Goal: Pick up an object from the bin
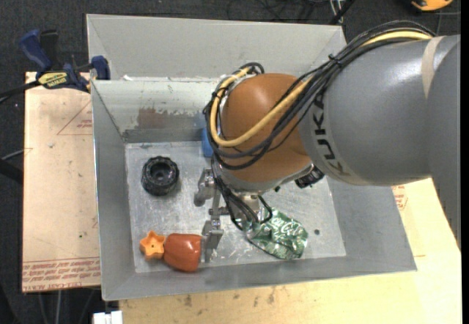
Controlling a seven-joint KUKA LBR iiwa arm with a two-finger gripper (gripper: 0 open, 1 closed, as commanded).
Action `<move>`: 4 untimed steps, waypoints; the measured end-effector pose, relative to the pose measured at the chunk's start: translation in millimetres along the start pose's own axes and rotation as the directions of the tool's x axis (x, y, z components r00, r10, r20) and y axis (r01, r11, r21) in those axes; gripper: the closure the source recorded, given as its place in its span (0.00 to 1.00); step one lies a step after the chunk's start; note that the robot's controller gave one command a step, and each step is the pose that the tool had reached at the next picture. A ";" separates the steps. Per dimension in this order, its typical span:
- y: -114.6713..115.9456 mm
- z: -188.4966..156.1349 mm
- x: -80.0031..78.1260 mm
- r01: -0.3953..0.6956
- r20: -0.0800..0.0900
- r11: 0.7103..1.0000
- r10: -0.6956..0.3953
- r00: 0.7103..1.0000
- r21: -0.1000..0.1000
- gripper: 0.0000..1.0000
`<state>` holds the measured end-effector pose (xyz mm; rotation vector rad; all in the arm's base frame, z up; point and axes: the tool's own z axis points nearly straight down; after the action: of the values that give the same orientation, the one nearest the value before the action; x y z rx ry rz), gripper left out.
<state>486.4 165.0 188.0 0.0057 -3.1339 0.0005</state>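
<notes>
My gripper hangs low over the front of the bin, under the orange wrist cover. It looks open, with nothing between the fingers. One metal finger stands right beside the right end of an orange-red toy with a small orange star at its left tip. The other side of the gripper is at the left edge of a crushed green can, which lies at the front right. A black ribbed ring lies apart at the middle left.
A blue thing peeks out by the back wall, mostly hidden behind the wrist cover. The arm and its cables cover the bin's right half. Bare floor shows between the black ring and the orange-red toy.
</notes>
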 end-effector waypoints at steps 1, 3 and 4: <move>-0.8 -3.6 -1.9 -0.004 0.007 1.000 0.004 1.000 -0.001 0.00; 22.2 98.1 -7.2 0.097 0.011 0.995 -0.097 0.995 -0.002 1.00; 21.1 95.4 -5.6 0.097 0.017 0.995 -0.097 0.995 -0.006 1.00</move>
<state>491.2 186.1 92.6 0.1584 -3.1469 -0.0112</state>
